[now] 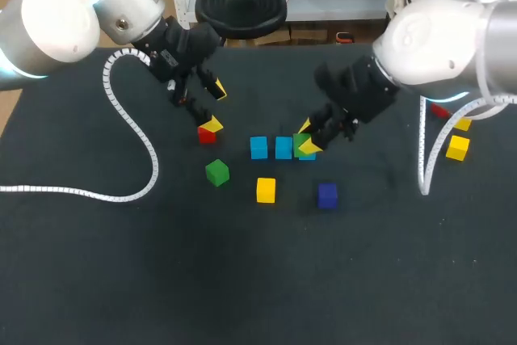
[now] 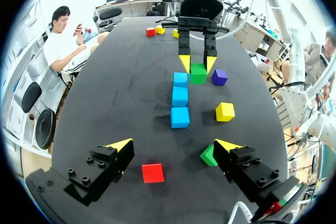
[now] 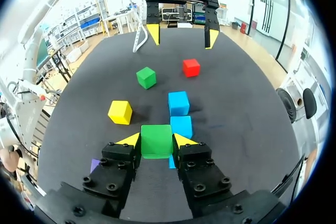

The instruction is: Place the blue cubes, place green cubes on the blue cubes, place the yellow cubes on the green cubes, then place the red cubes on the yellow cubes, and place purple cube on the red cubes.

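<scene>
Green-on-blue step: the right gripper [image 3: 156, 140] has its fingers grasping a green cube [image 2: 198, 73] over the end blue cube [image 2: 180, 79], so lowering and letting go should follow, while the left gripper [image 2: 173, 144] has its fingers released.

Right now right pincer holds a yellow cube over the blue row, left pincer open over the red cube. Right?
No: the right pincer holds a green cube, not yellow, per the right wrist view. The blue row, open left pincer, red cube all as stated.
</scene>
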Controlling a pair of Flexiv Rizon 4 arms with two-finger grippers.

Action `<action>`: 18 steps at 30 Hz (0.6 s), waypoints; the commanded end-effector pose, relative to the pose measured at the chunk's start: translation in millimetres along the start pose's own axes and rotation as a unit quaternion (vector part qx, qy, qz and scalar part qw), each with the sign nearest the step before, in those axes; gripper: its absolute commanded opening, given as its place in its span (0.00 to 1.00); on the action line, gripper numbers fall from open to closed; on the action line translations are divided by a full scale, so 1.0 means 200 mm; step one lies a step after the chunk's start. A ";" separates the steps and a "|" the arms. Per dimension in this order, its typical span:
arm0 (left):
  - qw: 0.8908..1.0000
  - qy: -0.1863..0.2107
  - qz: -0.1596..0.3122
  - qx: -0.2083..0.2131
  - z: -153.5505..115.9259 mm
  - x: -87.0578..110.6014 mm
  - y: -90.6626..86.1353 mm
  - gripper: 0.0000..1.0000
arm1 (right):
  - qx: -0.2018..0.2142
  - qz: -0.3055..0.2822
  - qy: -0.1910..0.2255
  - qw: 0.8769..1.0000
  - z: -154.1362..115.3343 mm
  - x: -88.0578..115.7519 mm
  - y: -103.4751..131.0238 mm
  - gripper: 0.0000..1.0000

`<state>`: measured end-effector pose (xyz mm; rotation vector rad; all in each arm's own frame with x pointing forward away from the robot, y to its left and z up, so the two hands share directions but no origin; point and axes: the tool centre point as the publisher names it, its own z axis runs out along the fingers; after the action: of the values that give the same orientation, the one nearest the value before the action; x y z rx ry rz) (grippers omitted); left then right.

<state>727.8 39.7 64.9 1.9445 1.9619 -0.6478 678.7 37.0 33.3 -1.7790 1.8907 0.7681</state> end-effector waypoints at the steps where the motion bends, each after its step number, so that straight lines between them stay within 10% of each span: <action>1: 1.000 0.002 -0.001 0.002 0.00 0.00 0.01 1.00 | 0.008 -0.002 0.001 1.000 -0.01 -0.01 0.01 0.00; 18: 1.000 0.002 -0.001 0.002 0.00 0.00 0.01 1.00 | 0.041 -0.017 -0.038 0.998 -0.01 0.02 -0.01 0.00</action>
<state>727.8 39.7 64.9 1.9446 1.9619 -0.6478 681.3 32.8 33.3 -1.7057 1.8150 0.7219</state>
